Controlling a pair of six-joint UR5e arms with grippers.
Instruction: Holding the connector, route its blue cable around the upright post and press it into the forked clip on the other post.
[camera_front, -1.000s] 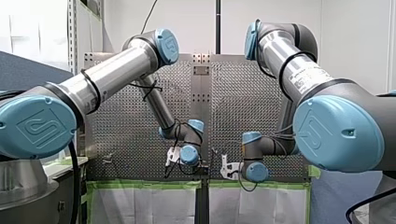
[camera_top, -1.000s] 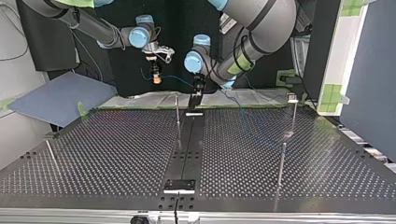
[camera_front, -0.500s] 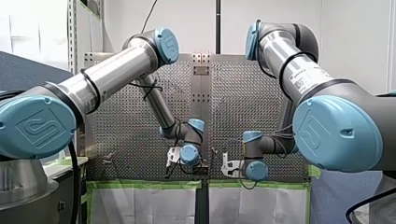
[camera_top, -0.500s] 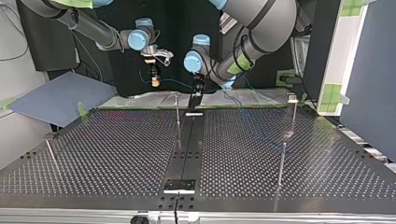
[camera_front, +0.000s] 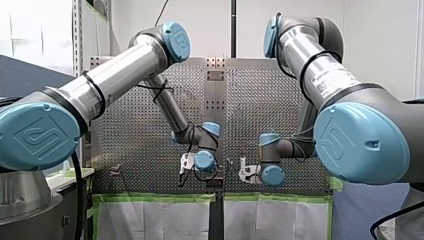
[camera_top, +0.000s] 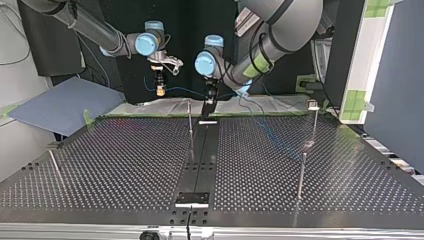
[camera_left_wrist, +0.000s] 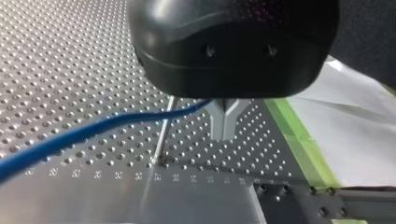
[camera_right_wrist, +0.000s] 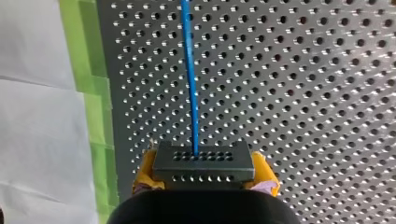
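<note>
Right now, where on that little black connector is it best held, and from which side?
By its two short ends, coming from behind, opposite the blue cable. The connector is a flat block with the cable leaving its holed front face, so the ends stay free; my right gripper clamps it that way.

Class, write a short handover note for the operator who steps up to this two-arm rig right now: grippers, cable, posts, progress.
My right gripper: jaws shut on the dark rectangular connector.
My left gripper: metal jaws closed, seemingly pinching the blue cable further along.
Both hang over the perforated metal table near its taped edge; the thin upright metal post stands nearby.
Done: connector and cable held.
Left: loop the cable around that post, then press it into the clip on the post at the top view's right.
</note>
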